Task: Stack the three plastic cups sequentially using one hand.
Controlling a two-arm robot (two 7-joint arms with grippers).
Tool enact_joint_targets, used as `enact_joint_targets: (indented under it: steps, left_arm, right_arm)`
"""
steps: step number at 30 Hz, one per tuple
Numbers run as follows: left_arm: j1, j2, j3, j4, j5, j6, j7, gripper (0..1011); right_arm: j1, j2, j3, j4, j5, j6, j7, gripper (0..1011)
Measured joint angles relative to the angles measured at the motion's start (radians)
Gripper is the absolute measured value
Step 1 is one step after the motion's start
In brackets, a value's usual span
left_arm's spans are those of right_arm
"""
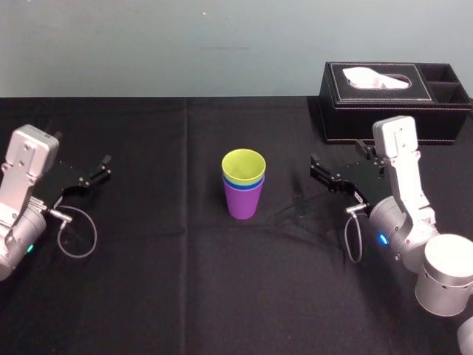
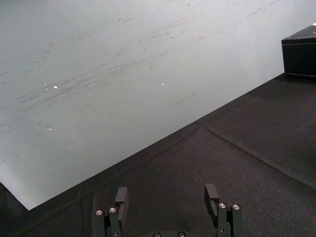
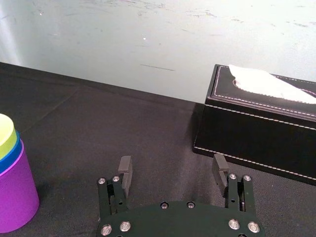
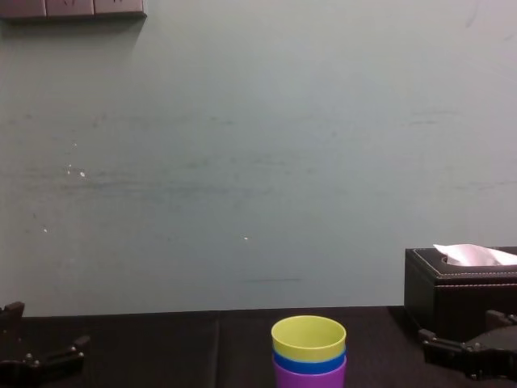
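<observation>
A black cloth covers the table (image 1: 185, 296), which runs back to a pale, scuffed wall (image 1: 148, 44). At the far right stands a black stitched tissue box (image 1: 384, 111) with a white tissue (image 1: 377, 76) pulled up through its top slot.

The right arm (image 1: 403, 200) reaches in from the near right, just in front of the box. The right gripper (image 1: 313, 170) points left toward the table's middle, with its fingers spread apart and nothing between them. It hangs to the right of the cups and well apart from them. Its own wrist camera shows the same wide gap between the fingers (image 3: 126, 168).

The left arm (image 1: 22, 192) sits at the left edge. The left gripper (image 1: 103, 168) points right, far from the cups, with its jaws parted over bare cloth (image 2: 166, 192). The chest view catches it at the lower left corner, probably too dark there to judge anything more.

The three cups stand upright near the middle of the table, nested into one stack. The purple cup (image 1: 243, 201) is at the bottom on the cloth. The blue cup (image 1: 233, 180) sits inside it, showing as a thin band. The yellow-green cup (image 1: 244, 164) sits on top, mouth up.
</observation>
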Motion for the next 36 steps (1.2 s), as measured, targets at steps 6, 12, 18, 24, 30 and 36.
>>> enact_joint_targets:
  steps: [6,12,18,24,30,36]
  left_arm:
    - [0.0,0.0,0.0,0.0,0.0,0.0,0.0,1011]
    - [0.0,0.0,0.0,0.0,0.0,0.0,0.0,1011]
    - [0.0,0.0,0.0,0.0,0.0,0.0,0.0,1011]
    - [0.0,0.0,0.0,0.0,0.0,0.0,0.0,1011]
    - [0.0,0.0,0.0,0.0,0.0,0.0,0.0,1012]
    - [0.0,0.0,0.0,0.0,0.0,0.0,0.0,1011]
  right_arm:
    - [0.0,0.0,0.0,0.0,0.0,0.0,0.0,1003]
    - [0.0,0.0,0.0,0.0,0.0,0.0,0.0,1003]
    - [0.0,0.0,0.0,0.0,0.0,0.0,0.0,1003]
    - [0.0,0.0,0.0,0.0,0.0,0.0,0.0,1002]
    - [0.0,0.0,0.0,0.0,0.0,0.0,0.0,1003]
    - [0.0,0.0,0.0,0.0,0.0,0.0,0.0,1003]
